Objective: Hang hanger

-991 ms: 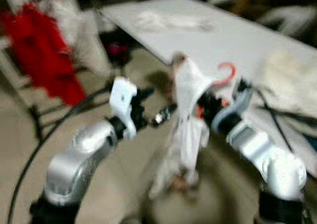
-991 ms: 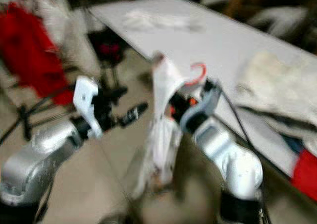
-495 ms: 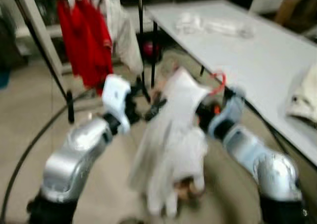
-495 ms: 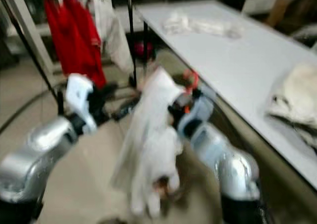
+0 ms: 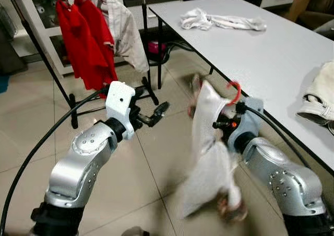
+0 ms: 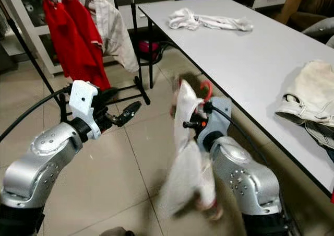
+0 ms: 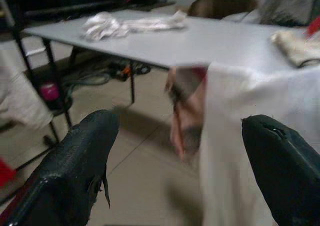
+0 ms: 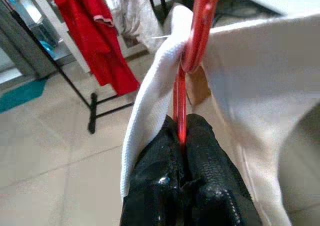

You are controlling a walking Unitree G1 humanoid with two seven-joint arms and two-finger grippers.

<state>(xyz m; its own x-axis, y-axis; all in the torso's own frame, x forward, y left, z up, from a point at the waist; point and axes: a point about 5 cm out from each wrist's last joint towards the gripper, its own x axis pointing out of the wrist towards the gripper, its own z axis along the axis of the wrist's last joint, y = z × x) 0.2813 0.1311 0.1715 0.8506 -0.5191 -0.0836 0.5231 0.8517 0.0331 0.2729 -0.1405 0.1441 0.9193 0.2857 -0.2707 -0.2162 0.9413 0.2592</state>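
The right pincer [image 8: 182, 136] is clamped tight on the thin stem of a red hanger [image 8: 196, 41], its two black fingers [image 8: 157, 171] pressed together around the plastic. A white garment [image 5: 209, 157] is draped over that hanger and hangs down, blurred, in front of the right arm at about 5 o'clock in the head views; the hanger's red hook [image 5: 233, 92] sticks up above the cloth.

The left pincer [image 5: 151, 116] is held out at about 9 o'clock from the garment, apart from it, with its fingers [image 7: 75, 171] spread wide and holding nothing.

At 11 o'clock stands a black clothes rack [image 5: 47, 63] with red clothes [image 5: 86, 43] and a pale shirt [image 5: 122, 30] hanging on it. A white bench [image 5: 250, 48] runs along from 1 to 3 o'clock, carrying a crumpled white cloth [image 5: 219, 21] at its far end and a cream piece of clothing [image 5: 318, 97] nearer the robot. The floor [image 5: 151, 163] is beige tile.
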